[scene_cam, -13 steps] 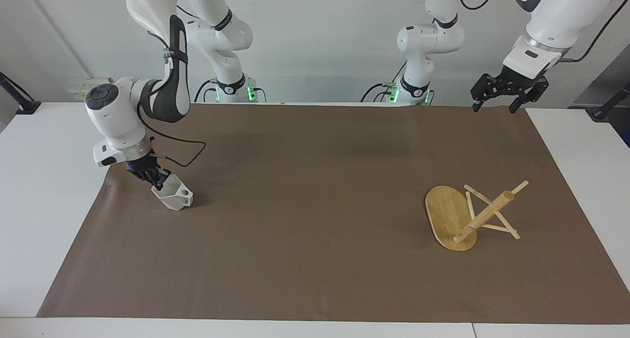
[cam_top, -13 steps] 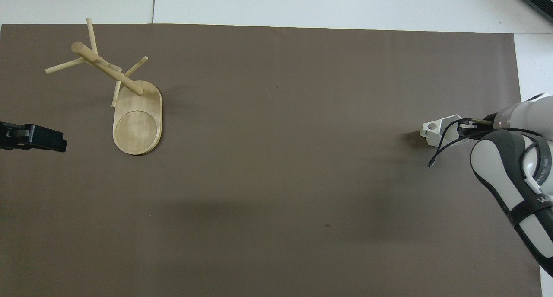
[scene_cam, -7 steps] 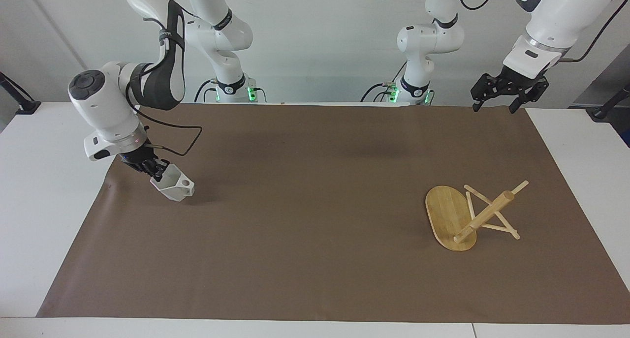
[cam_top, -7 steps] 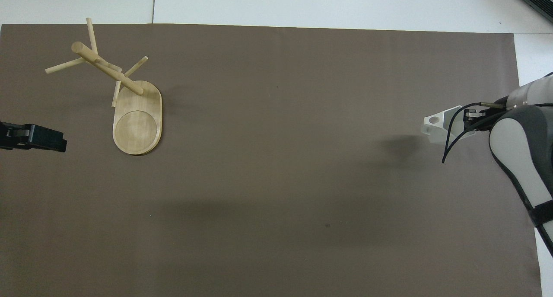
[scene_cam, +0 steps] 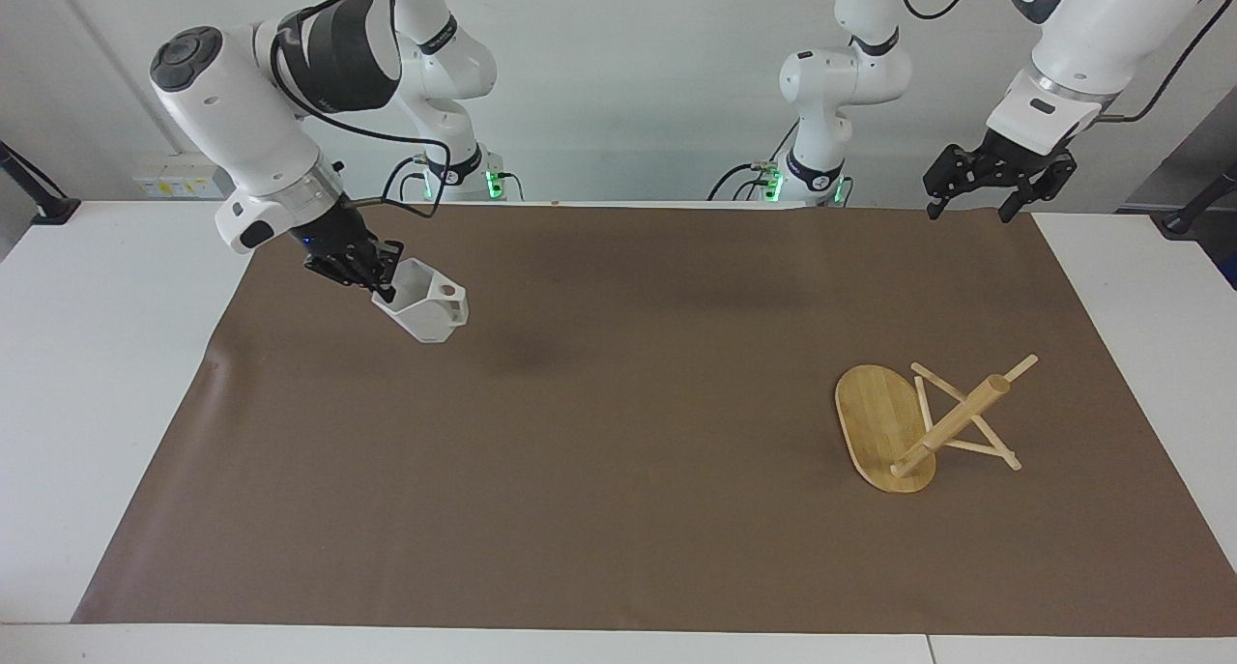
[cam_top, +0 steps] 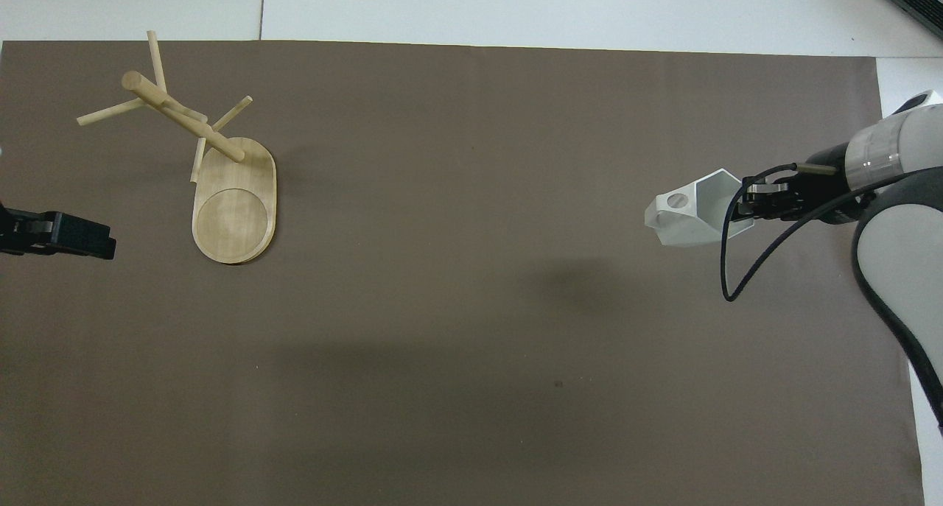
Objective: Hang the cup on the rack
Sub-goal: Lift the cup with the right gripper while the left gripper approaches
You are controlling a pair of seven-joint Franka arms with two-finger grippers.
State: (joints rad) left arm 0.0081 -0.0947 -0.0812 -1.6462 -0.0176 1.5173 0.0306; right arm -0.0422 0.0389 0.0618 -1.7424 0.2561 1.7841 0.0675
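Observation:
The white faceted cup (scene_cam: 425, 308) (cam_top: 691, 213) hangs tilted in the air, its pierced handle pointing toward the left arm's end of the table. My right gripper (scene_cam: 383, 275) (cam_top: 745, 201) is shut on the cup's rim, over the brown mat at the right arm's end. The bamboo rack (scene_cam: 952, 418) (cam_top: 184, 116) stands on its oval base (scene_cam: 870, 408) near the left arm's end, with nothing on its pegs. My left gripper (scene_cam: 969, 210) (cam_top: 102, 244) waits open, raised over the mat's edge at that end, close to the robots.
A brown mat (scene_cam: 618, 471) covers most of the white table (scene_cam: 97, 374). The cup's shadow falls on bare mat between the cup and the rack.
My right gripper has lifted the cup off the mat and carried it higher and toward the rack's end. The left arm has not moved.

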